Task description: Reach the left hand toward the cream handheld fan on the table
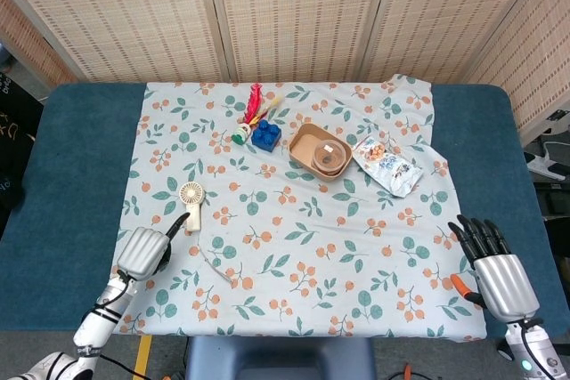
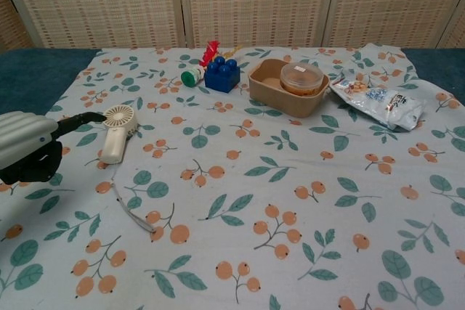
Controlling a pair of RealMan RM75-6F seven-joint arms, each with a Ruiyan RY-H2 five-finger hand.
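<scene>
The cream handheld fan (image 1: 191, 203) lies flat on the floral cloth (image 1: 294, 246), left of centre, round head away from me and a thin strap (image 1: 219, 264) trailing off its handle. My left hand (image 1: 148, 250) hovers just in front and to the left of the fan, holding nothing, with a dark fingertip stretched out close to the handle. In the chest view the fan (image 2: 118, 131) has my left hand (image 2: 29, 144) beside it, a finger reaching to the edge of the fan's head. My right hand (image 1: 495, 266) stays at the table's front right edge, fingers spread and empty.
At the back of the cloth are a blue toy block (image 1: 265, 134) with a red toy beside it, a brown box (image 1: 318, 150) holding a round container, and a snack bag (image 1: 386, 165). Blue table surface (image 1: 71, 166) borders the cloth. A wicker screen stands behind.
</scene>
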